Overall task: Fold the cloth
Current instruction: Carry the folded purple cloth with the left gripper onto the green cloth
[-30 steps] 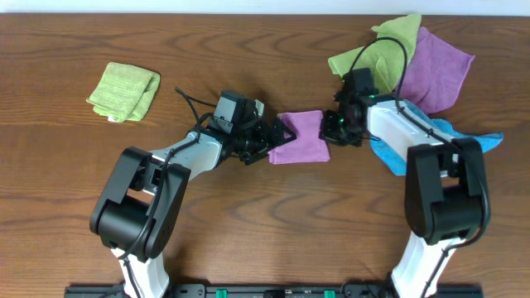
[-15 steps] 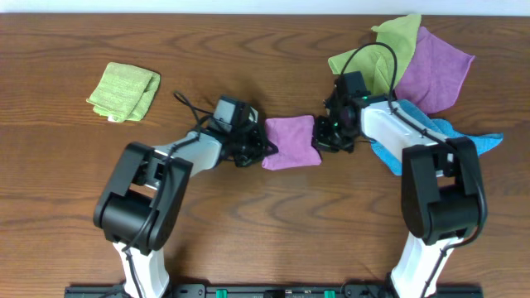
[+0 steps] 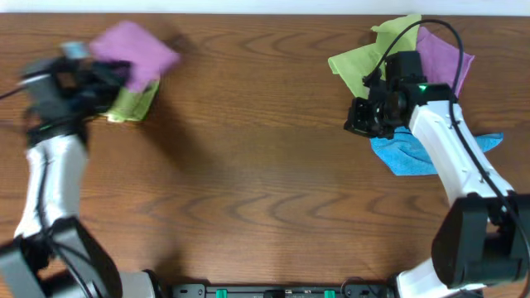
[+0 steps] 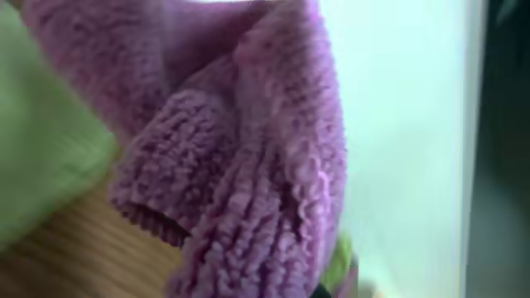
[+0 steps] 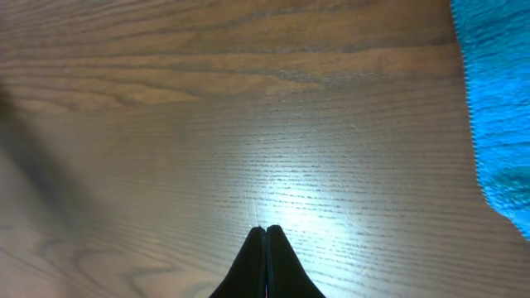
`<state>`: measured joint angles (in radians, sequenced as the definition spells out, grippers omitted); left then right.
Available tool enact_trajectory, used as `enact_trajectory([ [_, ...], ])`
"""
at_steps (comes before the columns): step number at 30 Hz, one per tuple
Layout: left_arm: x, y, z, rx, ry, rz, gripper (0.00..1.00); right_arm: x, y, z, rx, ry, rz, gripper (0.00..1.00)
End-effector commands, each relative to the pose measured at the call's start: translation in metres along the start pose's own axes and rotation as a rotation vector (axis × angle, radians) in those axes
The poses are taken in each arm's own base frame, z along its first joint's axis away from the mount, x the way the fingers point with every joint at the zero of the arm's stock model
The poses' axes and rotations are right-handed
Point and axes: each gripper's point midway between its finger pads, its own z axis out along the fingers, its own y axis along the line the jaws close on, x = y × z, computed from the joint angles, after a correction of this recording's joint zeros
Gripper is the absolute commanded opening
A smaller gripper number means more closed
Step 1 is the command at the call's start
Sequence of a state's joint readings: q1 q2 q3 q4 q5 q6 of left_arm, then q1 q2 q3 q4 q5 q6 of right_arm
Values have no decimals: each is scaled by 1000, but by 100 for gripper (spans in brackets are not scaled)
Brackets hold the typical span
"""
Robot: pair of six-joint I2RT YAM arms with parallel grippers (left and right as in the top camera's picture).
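On my far left a folded green cloth point(image 3: 137, 101) lies on the brown wooden surface point(image 3: 265, 165), only partly showing from above. In my left wrist view it is a blurred green patch at the left edge. Far off to my right, three loose cloths sit together. A crumpled lime-green cloth point(image 3: 356, 66) lies nearest the middle, and a dull mauve-purple cloth point(image 3: 443, 54) touches it on the outer side. A bright blue cloth point(image 3: 406, 157) lies closer to me; whether it touches the other two I cannot tell. In my right wrist view, the blue cloth's fuzzy edge runs down the right side against wood grain with a patch of glare.
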<state>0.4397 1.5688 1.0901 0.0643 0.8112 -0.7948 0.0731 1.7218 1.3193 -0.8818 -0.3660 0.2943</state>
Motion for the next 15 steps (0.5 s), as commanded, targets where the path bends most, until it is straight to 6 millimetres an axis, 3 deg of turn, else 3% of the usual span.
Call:
enact_trajectory([
  [1,-29,28,-22,-20,-58,-134,6,-4,4,-11,2,-30,-39,2],
  [5,-35,48,-18,-6,-41,-160,6,0,8,-10,2,-18,-47,2],
  [8,-30,60,2,12,-4,-215,6,6,13,-8,1,0,-61,2],
  [15,-35,69,47,126,-3,-287,6,19,21,-3,17,42,-85,2],
])
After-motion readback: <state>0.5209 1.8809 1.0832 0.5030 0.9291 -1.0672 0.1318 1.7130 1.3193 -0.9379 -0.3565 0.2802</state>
